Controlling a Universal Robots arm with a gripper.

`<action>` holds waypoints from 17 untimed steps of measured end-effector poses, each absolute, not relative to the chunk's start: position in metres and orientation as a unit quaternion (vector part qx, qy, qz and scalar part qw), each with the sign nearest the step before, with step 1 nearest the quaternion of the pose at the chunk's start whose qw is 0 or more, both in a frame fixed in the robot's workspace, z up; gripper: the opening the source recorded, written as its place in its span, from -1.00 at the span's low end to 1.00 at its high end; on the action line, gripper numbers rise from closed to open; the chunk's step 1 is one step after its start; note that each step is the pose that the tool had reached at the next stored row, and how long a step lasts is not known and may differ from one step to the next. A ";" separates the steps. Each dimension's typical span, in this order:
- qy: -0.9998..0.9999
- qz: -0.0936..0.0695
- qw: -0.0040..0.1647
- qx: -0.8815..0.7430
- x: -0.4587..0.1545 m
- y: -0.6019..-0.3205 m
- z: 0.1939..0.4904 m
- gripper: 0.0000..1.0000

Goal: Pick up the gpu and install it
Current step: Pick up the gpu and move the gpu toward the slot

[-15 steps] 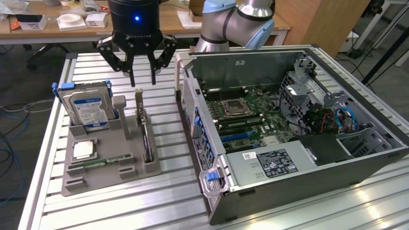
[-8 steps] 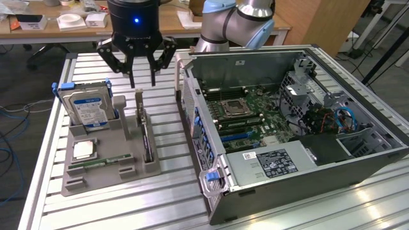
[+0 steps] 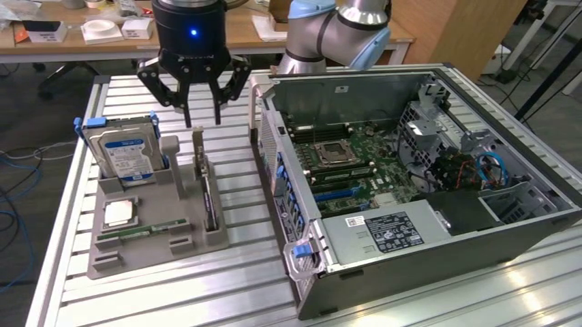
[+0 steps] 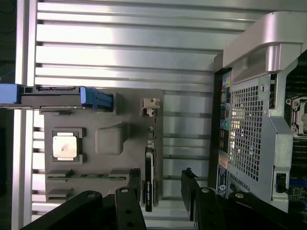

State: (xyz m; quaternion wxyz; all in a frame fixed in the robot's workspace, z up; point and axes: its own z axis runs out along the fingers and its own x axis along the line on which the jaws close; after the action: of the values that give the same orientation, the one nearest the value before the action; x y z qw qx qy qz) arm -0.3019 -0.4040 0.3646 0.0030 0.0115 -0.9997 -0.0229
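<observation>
Above upright gpu (image 3: 208, 201), gripper (image 3: 202, 123), jaws spread

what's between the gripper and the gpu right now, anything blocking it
Nothing visible. The open gripper hangs above the gpu, which stands on edge in the grey holder, with only open air between the fingertips and the card's top edge.

— What kind of room is this?
— A robotics lab, I'd say. A robot arm (image 3: 328, 30) stands at a slotted aluminium bench (image 3: 182, 300), an opened computer case (image 3: 454, 266) sits on it, cables (image 3: 11, 204) trail over the floor, and wooden desks (image 3: 238, 37) carry small boxes (image 3: 136, 27).
</observation>
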 end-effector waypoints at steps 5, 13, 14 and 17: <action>-1.000 -0.023 0.003 0.012 -0.302 -0.406 0.362 -0.06; -1.000 -0.023 0.003 0.011 -0.302 -0.409 0.358 -0.06; -1.000 -0.023 0.003 0.012 -0.302 -0.410 0.358 -0.06; -1.000 -0.023 0.003 0.011 -0.302 -0.411 0.356 -0.06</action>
State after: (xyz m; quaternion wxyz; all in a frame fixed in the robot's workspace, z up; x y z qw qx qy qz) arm -0.3022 -0.4107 0.3562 0.0030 0.0115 -0.9997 -0.0229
